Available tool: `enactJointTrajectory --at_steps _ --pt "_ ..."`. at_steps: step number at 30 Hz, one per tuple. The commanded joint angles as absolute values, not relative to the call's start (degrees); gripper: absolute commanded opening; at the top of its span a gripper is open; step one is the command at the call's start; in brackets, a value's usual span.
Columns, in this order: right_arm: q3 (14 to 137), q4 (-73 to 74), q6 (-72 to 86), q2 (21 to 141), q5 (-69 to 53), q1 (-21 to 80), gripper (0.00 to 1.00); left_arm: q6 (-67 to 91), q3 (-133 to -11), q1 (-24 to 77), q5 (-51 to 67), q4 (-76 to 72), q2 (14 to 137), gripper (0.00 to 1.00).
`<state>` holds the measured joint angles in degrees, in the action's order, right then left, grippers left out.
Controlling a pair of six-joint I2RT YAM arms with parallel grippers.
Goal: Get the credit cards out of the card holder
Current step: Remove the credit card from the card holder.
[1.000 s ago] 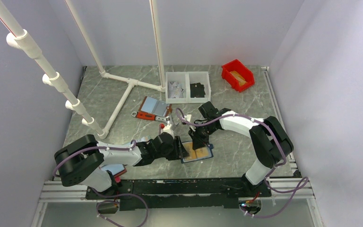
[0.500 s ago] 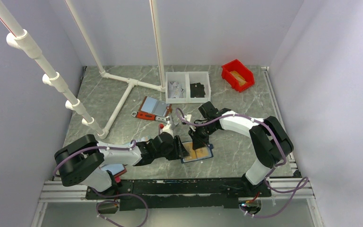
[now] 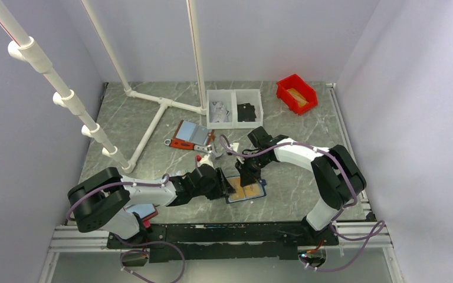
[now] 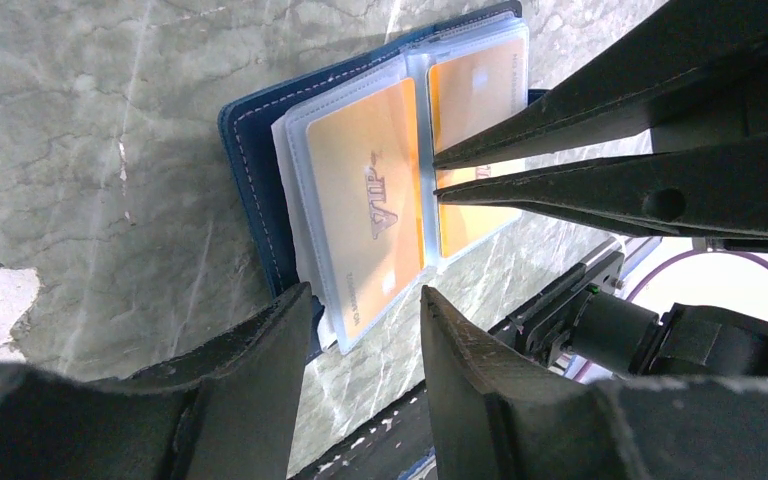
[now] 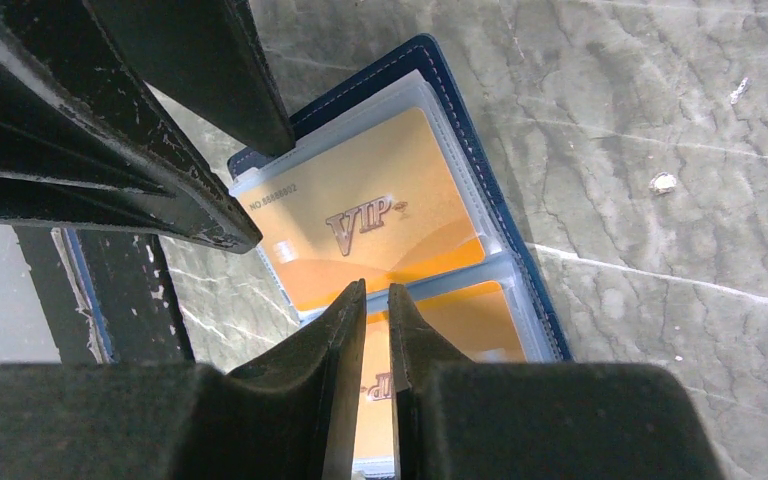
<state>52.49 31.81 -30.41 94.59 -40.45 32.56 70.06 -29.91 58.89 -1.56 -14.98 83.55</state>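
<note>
Card holder [image 4: 250,170], navy, is lying open on the marble table [image 3: 124,118] between pale walls [image 3: 389,88], showing you two orange credit cards [image 4: 370,200]. Left gripper [image 4: 365,300] is gaping at its edge; right gripper [image 5: 375,295] is sitting almost closed at its fold.

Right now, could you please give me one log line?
holder open | gold cards inside | left claw open at edge | right claw nearly shut at fold

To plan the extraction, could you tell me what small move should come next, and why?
Probably close the left gripper on the sleeved end of the gold VIP card: its open jaws straddle that end, while the nearly closed right gripper rests at the centre seam of the navy card holder, apparently steadying it.
</note>
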Motion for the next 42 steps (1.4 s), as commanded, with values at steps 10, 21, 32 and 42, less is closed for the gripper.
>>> enactJointTrajectory --at_steps 10,21,32,42 --pt "54.40 31.46 -30.55 94.83 -40.26 32.62 0.17 71.40 -30.56 58.19 -0.53 -18.24 85.97 0.46" --pt "54.40 31.55 -30.50 94.87 -40.25 32.67 0.17 70.15 -30.36 57.81 -0.53 -21.62 86.36 0.37" --pt "55.13 32.39 -30.71 94.47 -41.12 32.39 0.17 68.00 -30.82 55.51 1.40 -24.51 91.04 0.00" --pt "57.15 35.94 -31.69 92.90 -51.13 28.56 0.25 55.37 -16.53 54.94 1.69 -61.68 91.42 0.00"
